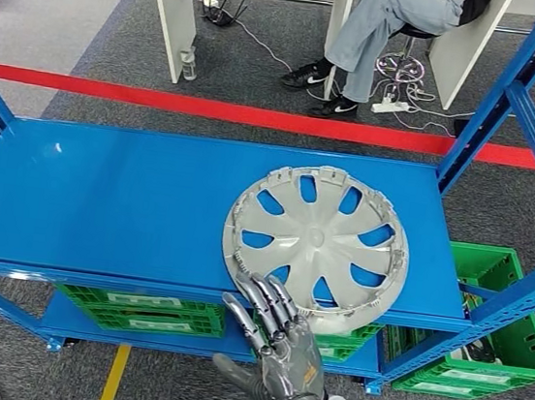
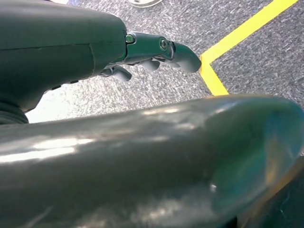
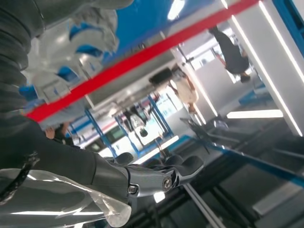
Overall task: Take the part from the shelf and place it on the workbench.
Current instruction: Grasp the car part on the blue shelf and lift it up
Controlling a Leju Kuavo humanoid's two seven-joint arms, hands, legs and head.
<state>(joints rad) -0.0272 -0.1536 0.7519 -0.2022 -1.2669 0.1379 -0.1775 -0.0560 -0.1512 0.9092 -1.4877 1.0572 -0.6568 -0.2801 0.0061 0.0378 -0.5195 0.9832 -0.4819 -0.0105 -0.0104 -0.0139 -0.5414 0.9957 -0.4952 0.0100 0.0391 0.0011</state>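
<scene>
Right hand [image 1: 283, 350] at shelf front, fingers spread, holding nothing, tips just at near rim of silver wheel cover [image 1: 317, 243]. Left hand [image 2: 157, 52] hangs over carpet, fingers loosely extended, empty. Wheel cover lies flat on blue shelf [image 1: 102, 199], near edge overhanging. Not grasped; pickup and workbench placement remain.

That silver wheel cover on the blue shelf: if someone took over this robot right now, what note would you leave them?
Right hand: open, fingers spread, reaching up at the near rim of the wheel cover; no grip yet.
Left hand: holds nothing, hanging low over the grey carpet by a yellow floor line.
Wheel cover: lies flat on the blue shelf, its near edge overhanging the front.
Done: the approach.
Left: grip, lift, carry to the workbench.
</scene>
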